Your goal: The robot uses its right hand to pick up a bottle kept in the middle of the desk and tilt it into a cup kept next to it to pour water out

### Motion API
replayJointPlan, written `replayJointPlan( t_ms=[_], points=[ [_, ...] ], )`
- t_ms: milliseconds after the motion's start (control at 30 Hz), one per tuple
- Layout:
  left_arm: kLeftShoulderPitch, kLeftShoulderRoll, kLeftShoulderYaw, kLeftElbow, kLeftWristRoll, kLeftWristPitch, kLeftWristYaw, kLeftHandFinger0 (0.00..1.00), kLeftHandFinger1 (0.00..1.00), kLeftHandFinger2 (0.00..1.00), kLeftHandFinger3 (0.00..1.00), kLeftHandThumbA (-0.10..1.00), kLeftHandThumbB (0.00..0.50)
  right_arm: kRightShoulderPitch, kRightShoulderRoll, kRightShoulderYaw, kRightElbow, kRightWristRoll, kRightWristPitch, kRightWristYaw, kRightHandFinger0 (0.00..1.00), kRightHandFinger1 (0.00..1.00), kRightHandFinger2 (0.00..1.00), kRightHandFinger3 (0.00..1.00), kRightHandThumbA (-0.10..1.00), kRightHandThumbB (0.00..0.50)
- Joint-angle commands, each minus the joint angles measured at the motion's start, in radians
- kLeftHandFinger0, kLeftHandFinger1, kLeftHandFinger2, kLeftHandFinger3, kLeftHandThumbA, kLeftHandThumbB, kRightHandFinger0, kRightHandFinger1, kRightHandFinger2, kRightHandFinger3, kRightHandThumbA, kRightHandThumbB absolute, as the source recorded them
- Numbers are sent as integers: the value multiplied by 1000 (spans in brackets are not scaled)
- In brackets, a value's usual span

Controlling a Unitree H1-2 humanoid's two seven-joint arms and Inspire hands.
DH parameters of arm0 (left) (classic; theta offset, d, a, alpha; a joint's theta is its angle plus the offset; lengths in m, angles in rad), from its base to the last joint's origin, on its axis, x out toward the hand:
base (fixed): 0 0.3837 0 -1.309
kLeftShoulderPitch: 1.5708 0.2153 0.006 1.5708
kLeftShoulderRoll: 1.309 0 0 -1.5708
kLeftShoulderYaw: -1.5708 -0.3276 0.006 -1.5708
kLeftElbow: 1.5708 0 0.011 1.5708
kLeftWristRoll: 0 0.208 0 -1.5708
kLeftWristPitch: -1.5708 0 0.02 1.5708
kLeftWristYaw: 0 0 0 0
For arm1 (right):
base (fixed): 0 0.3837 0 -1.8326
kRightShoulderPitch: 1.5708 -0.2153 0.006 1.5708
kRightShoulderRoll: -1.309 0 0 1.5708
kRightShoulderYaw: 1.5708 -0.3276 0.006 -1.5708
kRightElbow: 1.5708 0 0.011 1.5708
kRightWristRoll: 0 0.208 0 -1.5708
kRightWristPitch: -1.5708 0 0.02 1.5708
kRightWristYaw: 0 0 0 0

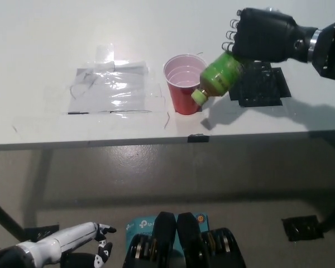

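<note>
Bottle (218, 76) clamped in right hand (262, 36) fingers, neck down beside the red cup (185, 84), not over it. Risk: spill onto counter (44, 33). Left hand (72, 241) idle, fingers apart.

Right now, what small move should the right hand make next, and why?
Probably lift the bottle and swing its cap back over the cup's mouth: the right hand holds it tilted cap-down, but the cap sits beside the red cup, below its rim.
</note>
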Motion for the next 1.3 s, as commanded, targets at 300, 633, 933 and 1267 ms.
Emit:
replayJointPlan(
  t_ms=[300, 633, 933, 1267],
  points=[
    [17, 7, 12, -25, 19, 14, -1, 1000, 1000, 1000, 1000, 1000, 409, -78, -9, -109, -37, 20, 55, 44, 0, 0, 0, 281, 123, 343],
    [14, 13, 4, -26, 25, 14, -4, 1000, 1000, 1000, 1000, 1000, 416, -84, -1, -137, 0, 14, 61, 81, 0, 0, 0, 292, 145, 374],
    [14, 1, 12, -31, 33, 14, -16, 1000, 1000, 1000, 1000, 1000, 394, -70, 32, -173, 23, 31, 131, 215, 0, 0, 26, 296, 96, 298],
    [24, 7, -9, -31, 27, 14, 0, 1000, 1000, 1000, 1000, 1000, 385, -24, 88, -235, 49, 113, 203, 321, 0, 0, 100, 54, -77, 259]
  ],
)
